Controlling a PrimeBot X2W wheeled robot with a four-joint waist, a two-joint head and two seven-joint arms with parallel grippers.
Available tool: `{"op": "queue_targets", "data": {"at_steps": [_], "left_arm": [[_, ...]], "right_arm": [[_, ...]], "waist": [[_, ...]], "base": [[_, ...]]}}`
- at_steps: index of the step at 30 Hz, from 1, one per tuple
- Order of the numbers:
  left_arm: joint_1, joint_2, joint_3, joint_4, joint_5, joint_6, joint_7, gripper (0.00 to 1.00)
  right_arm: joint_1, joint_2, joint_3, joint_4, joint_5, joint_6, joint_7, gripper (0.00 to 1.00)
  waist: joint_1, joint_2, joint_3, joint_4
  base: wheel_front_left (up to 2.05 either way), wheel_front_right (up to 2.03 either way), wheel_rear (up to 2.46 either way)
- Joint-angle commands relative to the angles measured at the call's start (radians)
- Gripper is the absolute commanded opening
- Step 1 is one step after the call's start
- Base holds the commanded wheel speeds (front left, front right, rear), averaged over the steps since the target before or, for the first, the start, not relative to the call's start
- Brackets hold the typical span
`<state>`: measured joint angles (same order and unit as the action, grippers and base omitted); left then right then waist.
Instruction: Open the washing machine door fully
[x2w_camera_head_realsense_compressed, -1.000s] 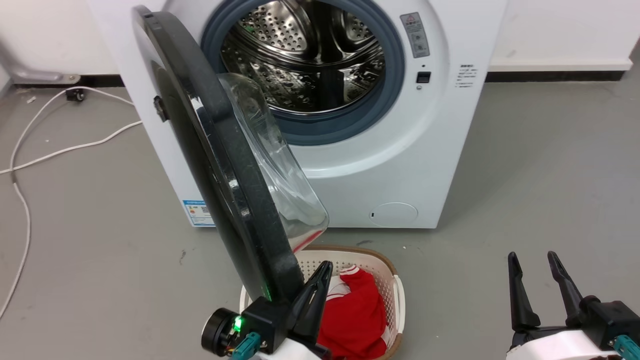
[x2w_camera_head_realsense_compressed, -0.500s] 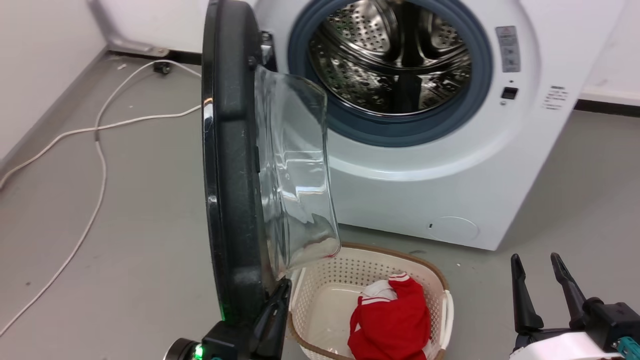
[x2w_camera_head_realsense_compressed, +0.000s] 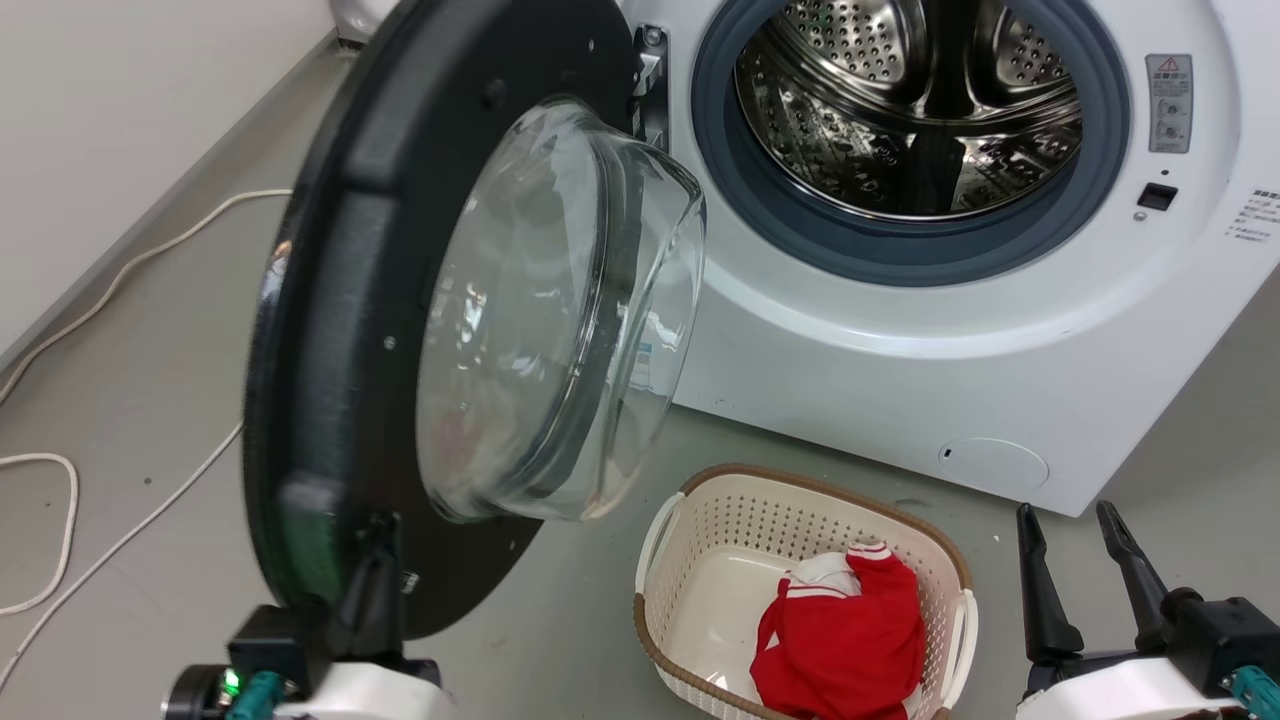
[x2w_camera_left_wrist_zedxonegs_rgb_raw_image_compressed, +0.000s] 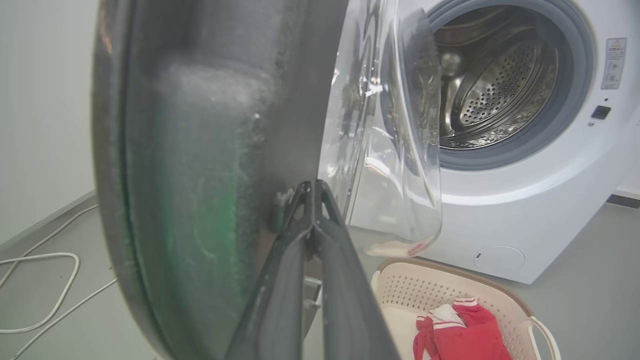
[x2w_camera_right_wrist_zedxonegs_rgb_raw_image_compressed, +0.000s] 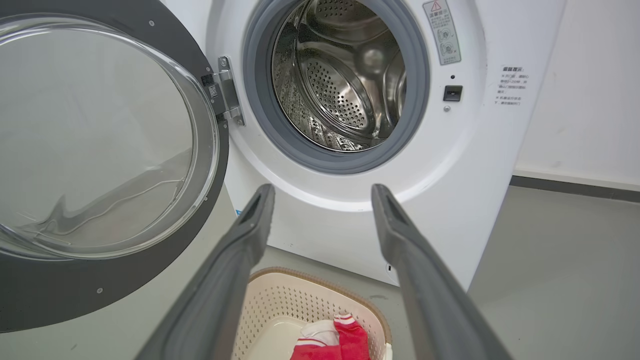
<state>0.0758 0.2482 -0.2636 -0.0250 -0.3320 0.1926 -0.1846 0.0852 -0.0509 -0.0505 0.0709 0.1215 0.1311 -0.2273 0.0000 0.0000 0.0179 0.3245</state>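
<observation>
The washing machine door has swung wider off the drum mouth, and its inner face shows now! The left gripper has its fingers pressed together, tips against the door's lower inner rim. The door stands out on its hinge at the white washer's left side. Its glass bowl window bulges toward the laundry basket on the floor. The right gripper hangs spread, holding nothing.

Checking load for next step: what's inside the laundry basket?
A red garment with white trim, bunched at one end of the basket; the rest of its floor bare. Anything under the garment is covered.
</observation>
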Motion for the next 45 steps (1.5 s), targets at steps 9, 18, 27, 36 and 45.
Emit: {"op": "queue_targets", "data": {"at_steps": [9, 18, 27, 36, 45], "left_arm": [[-0.148, 0.057, 0.164, 0.145, -0.089, -0.01, -0.053, 0.0], [-0.265, 0.102, 0.259, 0.277, -0.132, -0.048, -0.075, 0.0], [-0.388, 0.15, 0.371, 0.411, -0.142, -0.111, -0.082, 0.0], [-0.405, 0.122, 0.439, 0.475, -0.065, -0.163, -0.081, 0.0], [-0.202, 0.033, 0.466, 0.269, 0.066, -0.162, -0.081, 0.0]], "right_arm": [[-0.037, 0.002, 0.002, -0.027, -0.038, -0.001, 0.03, 1.0], [-0.06, 0.002, 0.005, -0.048, -0.058, -0.001, 0.05, 1.0], [-0.089, 0.002, 0.001, -0.068, -0.076, -0.001, 0.067, 1.0], [-0.088, 0.002, 0.008, -0.058, -0.073, -0.001, 0.065, 1.0], [-0.043, 0.002, 0.012, -0.021, -0.041, -0.001, 0.043, 1.0]], "waist": [[0.0, 0.0, 0.064, -0.003], [0.0, 0.0, 0.115, -0.013], [0.0, 0.0, 0.163, -0.018], [0.0, 0.0, 0.154, -0.028], [0.0, 0.0, 0.059, -0.05]], "base": [[0.0, 0.0, 0.0], [0.0, 0.0, 0.0], [0.0, 0.0, 0.0], [0.0, 0.0, 0.0], [0.0, 0.0, 0.0]]}}
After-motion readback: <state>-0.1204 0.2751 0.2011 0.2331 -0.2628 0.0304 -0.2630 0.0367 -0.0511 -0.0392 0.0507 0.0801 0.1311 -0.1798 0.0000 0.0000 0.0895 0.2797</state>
